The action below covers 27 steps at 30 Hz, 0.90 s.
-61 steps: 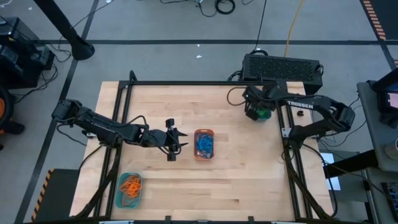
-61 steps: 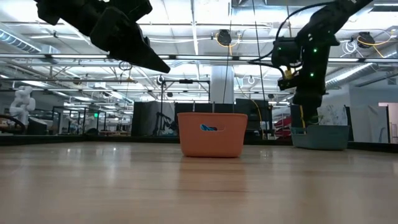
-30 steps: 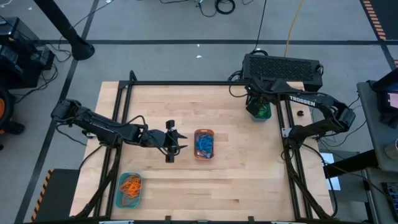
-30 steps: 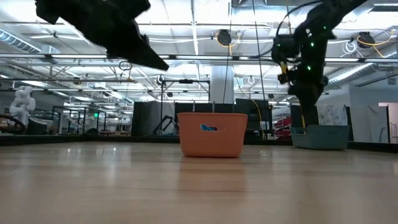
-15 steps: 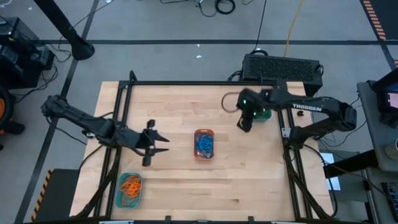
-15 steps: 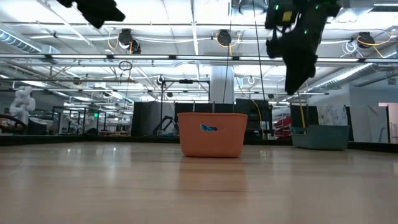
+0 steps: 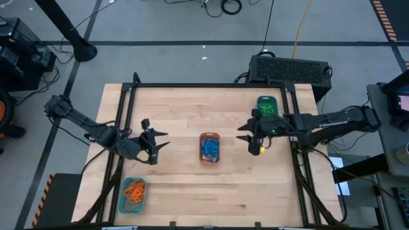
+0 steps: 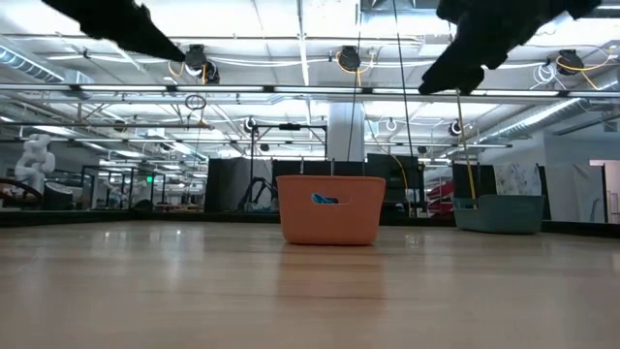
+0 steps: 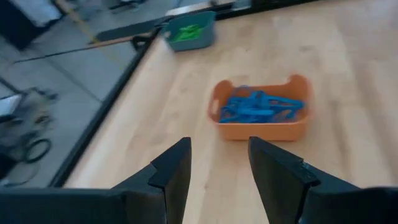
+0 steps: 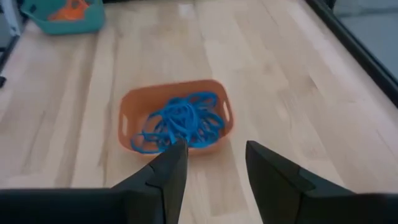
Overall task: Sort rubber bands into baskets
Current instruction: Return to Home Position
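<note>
An orange basket (image 7: 209, 148) full of blue rubber bands (image 9: 261, 107) stands mid-table. A teal basket (image 7: 267, 107) with green bands stands at the far right, and another teal basket (image 7: 133, 195) with orange bands at the near left. My left gripper (image 7: 163, 140) hangs open above the table, left of the orange basket and pointing at it. My right gripper (image 7: 241, 133) hangs open to the right of that basket, also pointing at it. Both grippers are empty, as the left wrist view (image 9: 219, 149) and the right wrist view (image 10: 216, 149) show.
A black frame rail (image 7: 204, 85) runs along the table's far edge, with side rails left and right. A black box (image 7: 291, 67) sits behind the far right corner. Bare wood lies between the baskets and along the near edge.
My left gripper has drawn back toward the table's left edge, away from the orange basket, and gone up. My right gripper has left the far-right teal basket, moved toward the near edge and the orange basket, and tipped from pointing down to pointing left.
</note>
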Tool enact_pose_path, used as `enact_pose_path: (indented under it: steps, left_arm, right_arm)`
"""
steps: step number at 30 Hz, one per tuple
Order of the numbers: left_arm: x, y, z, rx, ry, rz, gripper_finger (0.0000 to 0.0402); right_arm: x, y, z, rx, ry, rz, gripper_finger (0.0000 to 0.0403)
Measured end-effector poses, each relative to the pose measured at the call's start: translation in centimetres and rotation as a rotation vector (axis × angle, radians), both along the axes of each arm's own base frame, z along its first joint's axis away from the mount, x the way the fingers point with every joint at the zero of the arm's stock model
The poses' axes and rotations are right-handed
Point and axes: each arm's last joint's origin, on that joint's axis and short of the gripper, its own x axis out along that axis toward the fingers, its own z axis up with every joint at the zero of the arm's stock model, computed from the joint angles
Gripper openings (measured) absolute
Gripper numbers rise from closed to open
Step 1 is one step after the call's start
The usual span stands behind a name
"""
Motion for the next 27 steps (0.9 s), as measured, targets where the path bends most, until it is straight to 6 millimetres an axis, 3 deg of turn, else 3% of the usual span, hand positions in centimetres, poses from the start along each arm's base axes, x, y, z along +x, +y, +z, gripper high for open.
enact_pose_path:
  steps: [7, 12, 16, 24, 27]
  left_arm:
    - [0.4, 0.7, -3.2, -0.041, -0.092, 0.091, 0.0169]
    - [1.0, 2.6, -3.5, -0.081, -0.176, 0.192, 0.0169]
    - [1.4, 4.7, -3.2, -0.128, -0.189, 0.221, 0.0169]
    - [1.1, 7.0, -3.2, -0.193, -0.154, 0.198, 0.0169]
    - [0.4, 7.2, -4.3, -0.229, -0.181, 0.211, 0.0169]
  right_arm:
    - [-2.3, 0.1, -2.2, -0.089, -0.061, 0.070, 0.0155]
    - [-3.2, -1.0, -2.6, -0.244, -0.215, 0.046, 0.0155]
    - [-3.7, -2.2, -4.2, -0.303, -0.327, 0.017, 0.0155]
    - [-4.8, -3.8, -7.2, -0.117, -0.388, 0.072, 0.0155]
    - [-5.1, -3.9, -7.8, -0.071, -0.386, 0.081, 0.0155]
